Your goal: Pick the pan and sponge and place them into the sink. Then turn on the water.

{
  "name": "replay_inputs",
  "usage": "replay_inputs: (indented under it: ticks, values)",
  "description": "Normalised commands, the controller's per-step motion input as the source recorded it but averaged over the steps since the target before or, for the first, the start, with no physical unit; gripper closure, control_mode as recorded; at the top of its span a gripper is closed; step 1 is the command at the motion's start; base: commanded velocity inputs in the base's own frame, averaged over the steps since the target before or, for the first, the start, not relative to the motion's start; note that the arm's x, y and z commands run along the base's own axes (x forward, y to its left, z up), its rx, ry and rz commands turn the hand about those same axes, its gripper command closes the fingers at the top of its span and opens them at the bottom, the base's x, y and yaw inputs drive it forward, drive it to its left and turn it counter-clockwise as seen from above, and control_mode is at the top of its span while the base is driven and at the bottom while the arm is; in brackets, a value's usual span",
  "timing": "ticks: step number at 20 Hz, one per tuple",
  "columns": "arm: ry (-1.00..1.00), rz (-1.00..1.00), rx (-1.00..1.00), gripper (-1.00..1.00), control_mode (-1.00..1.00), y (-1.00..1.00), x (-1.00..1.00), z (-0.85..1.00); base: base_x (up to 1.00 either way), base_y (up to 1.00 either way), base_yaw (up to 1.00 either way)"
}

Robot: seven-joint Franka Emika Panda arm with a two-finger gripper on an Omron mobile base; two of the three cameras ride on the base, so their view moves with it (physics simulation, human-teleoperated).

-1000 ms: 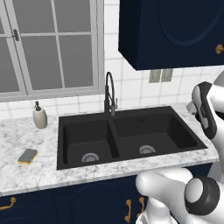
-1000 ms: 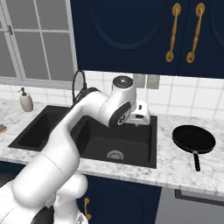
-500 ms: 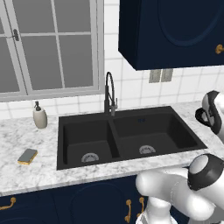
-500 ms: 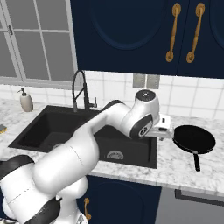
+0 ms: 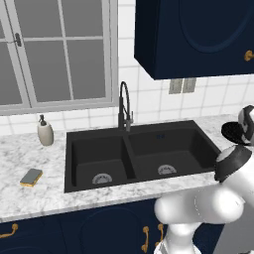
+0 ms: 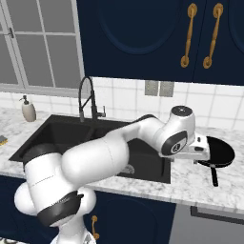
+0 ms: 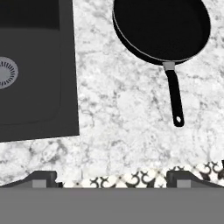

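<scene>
Marble countertop (image 5: 30, 198) runs under a window and dark blue cabinets, with the sink (image 5: 140, 154) set into it. Both basins hold nothing but their drains.

Status of task items:
- The pan (image 7: 161, 29) sits on the counter to the right of the sink, apart from the sink's edge, with its handle pointing toward the front edge of the counter. In the right base view the pan (image 6: 220, 152) lies just beyond the hand.
- The sponge (image 5: 31, 177) lies flat on the counter left of the sink, well apart from the pan and in front of the soap dispenser (image 5: 45, 132).
- The faucet (image 5: 124, 107) stands behind the divider between the basins. No water is visible.

Gripper state: the gripper (image 7: 111, 177) hangs above bare counter between the sink and the pan, holding nothing. Its two tips stand wide apart at the bottom of the hand view (the pan handle lies ahead of the tips, not between them).

Progress: no step appears complete. Remaining, by judgement: grasp the pan, place it in a basin, cross to the sponge, place it in the sink, then operate the faucet lever. The pan is the nearer target.
</scene>
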Motion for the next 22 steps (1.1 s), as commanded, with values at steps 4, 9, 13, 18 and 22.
replay_inputs:
  ticks: [4,9,13,18,22]
  values:
    - [0.09,0.0,0.0,-1.0,-1.0,-0.55,0.18,-0.28,0.0,0.0,0.0]
    - [0.09,0.0,0.0,-1.0,-1.0,-0.51,0.21,-0.25,0.0,0.0,0.0]
    - [0.08,0.0,0.0,-1.0,-1.0,-0.55,0.21,-0.22,0.0,0.0,0.0]
    - [0.09,0.0,0.03,-1.0,-1.0,-0.6,0.14,-0.21,0.0,0.0,0.0]
    - [0.08,0.0,0.08,-1.0,-1.0,-0.48,0.19,-0.09,0.0,0.0,0.0]
